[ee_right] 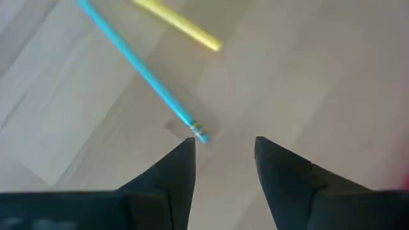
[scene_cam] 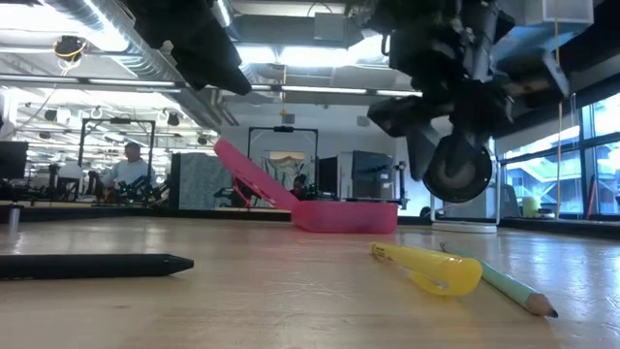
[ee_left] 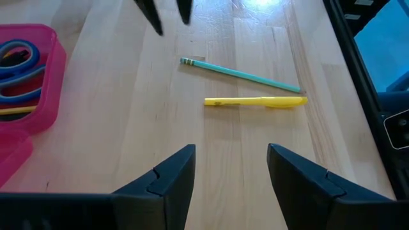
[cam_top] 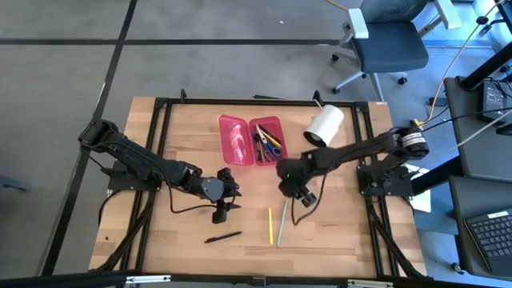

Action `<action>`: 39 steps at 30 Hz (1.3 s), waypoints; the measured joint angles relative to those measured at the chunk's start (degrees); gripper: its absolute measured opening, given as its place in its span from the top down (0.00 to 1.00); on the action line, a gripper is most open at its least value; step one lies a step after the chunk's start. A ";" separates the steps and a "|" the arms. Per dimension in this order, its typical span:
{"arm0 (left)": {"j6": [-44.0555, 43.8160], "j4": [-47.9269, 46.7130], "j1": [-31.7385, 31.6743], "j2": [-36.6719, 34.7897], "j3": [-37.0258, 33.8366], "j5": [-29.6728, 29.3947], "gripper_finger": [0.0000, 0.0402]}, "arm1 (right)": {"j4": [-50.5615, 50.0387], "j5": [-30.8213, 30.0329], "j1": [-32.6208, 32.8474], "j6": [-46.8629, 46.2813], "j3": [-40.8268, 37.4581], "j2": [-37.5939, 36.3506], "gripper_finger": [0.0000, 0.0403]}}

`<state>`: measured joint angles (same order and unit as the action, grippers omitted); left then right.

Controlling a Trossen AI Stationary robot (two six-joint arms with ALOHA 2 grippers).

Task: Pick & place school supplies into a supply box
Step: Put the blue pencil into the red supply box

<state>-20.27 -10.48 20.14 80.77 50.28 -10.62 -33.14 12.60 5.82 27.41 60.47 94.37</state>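
Yellow pen close beside green pencil [cam_top: 282,224]

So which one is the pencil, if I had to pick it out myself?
Start at the pink supply box at the table's far middle and come toward the near edge. Two thin sticks lie side by side there; the pencil is the longer blue-green one, right of the shorter yellow pen.
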 joint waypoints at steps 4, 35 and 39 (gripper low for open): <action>0.00 -0.02 0.00 0.00 0.00 -0.23 0.54 | 1.28 -5.90 3.85 0.51 0.00 2.61 0.59; -0.02 -0.02 0.00 0.00 0.00 -3.27 0.54 | 3.33 -6.70 6.81 4.40 0.26 13.70 0.81; -0.02 -0.02 0.00 0.00 0.00 -3.27 0.54 | 2.71 -6.70 6.83 4.40 0.26 13.71 0.87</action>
<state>-20.29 -10.50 20.14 80.77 50.28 -13.89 -30.42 5.90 12.64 31.81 60.73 108.07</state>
